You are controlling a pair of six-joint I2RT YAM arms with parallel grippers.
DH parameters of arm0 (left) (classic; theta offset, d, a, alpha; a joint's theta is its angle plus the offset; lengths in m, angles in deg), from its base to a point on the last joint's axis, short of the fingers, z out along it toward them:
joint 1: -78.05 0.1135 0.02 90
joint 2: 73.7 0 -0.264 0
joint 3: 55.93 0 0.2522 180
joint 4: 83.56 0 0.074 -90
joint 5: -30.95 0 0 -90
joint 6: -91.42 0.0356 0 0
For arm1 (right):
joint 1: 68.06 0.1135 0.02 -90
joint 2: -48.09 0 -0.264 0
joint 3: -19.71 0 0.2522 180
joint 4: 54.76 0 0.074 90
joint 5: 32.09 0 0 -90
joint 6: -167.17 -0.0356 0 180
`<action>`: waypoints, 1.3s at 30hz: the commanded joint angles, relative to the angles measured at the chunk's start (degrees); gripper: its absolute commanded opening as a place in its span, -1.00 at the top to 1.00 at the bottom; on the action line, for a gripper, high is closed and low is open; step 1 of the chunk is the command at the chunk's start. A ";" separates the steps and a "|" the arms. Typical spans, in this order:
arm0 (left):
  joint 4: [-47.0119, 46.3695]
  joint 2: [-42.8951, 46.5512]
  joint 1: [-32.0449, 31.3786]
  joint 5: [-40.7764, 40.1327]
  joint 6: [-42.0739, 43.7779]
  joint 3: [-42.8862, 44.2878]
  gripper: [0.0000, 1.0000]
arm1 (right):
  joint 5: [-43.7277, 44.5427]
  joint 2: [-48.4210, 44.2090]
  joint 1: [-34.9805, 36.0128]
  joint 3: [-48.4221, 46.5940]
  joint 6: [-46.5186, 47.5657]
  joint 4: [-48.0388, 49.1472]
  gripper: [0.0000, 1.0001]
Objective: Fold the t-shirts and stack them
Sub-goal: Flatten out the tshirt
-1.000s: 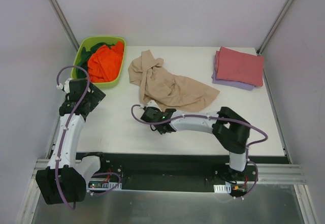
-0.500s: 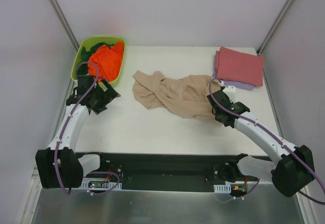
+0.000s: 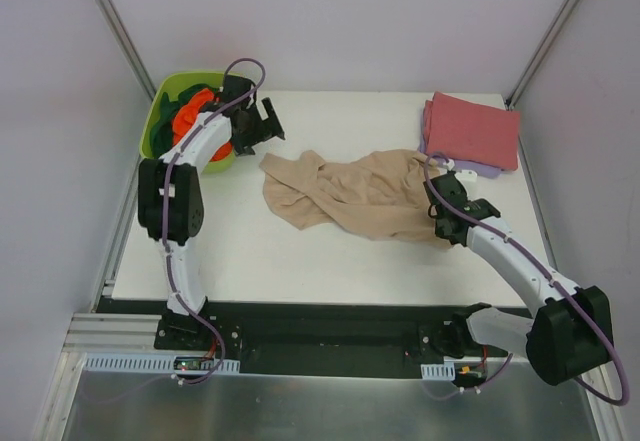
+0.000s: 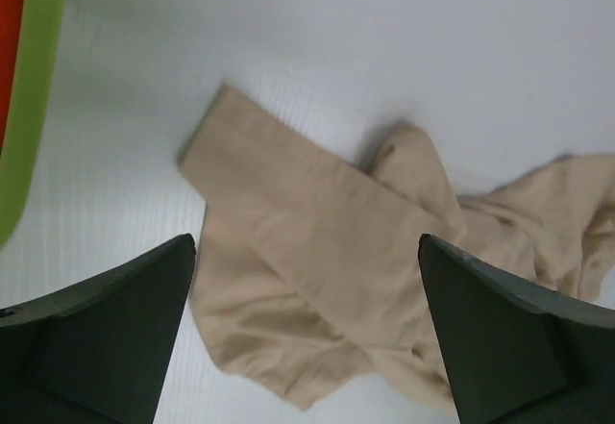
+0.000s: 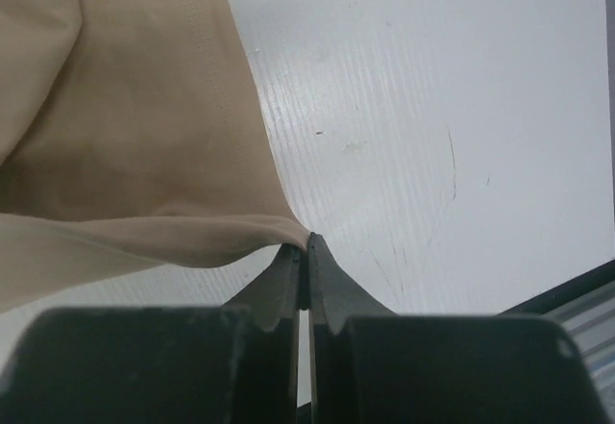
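Observation:
A crumpled tan-beige t-shirt [image 3: 350, 196] lies stretched across the middle of the table. My right gripper [image 3: 440, 223] is at its right corner, shut on the hem; in the right wrist view the closed tips [image 5: 307, 246] pinch the cloth edge [image 5: 125, 136], lifted slightly off the table. My left gripper [image 3: 262, 126] hangs above the shirt's left end, beside the tub. Its jaws are wide open [image 4: 306, 241] with the shirt [image 4: 288, 203] below and nothing between them. A folded dusty red shirt [image 3: 472, 129] rests on a lavender one [image 3: 462, 167] at the back right.
A lime-green tub [image 3: 165, 111] at the back left holds an orange shirt [image 3: 195, 121] and dark green cloth [image 3: 160, 139]. Its rim [image 4: 29, 107] shows at the left of the left wrist view. Grey walls close in both sides; the table's near edge [image 3: 330, 303] runs before the bases.
My right gripper pulled the tan shirt's corner from the table's middle to the right, stretching it out. My left arm swung from the left edge up beside the tub.

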 commanded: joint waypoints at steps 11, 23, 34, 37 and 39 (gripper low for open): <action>14.73 -21.57 -2.61 -10.55 6.71 25.52 -0.68 | -5.11 0.36 -1.93 1.15 5.01 4.91 0.99; 18.86 -28.95 -3.23 -12.08 6.62 30.44 -0.32 | -5.90 -0.43 -2.46 2.56 5.36 6.05 0.99; 19.75 -25.35 -3.85 -10.03 9.08 21.83 0.99 | -5.64 0.98 -2.73 2.83 5.19 6.75 0.99; 19.83 -24.30 -3.85 -10.31 9.35 22.18 1.00 | -5.64 0.89 -2.73 2.91 5.27 6.75 0.99; 19.83 -22.72 -3.85 -10.66 9.70 22.35 1.00 | -5.81 0.80 -2.73 2.74 5.27 6.67 0.99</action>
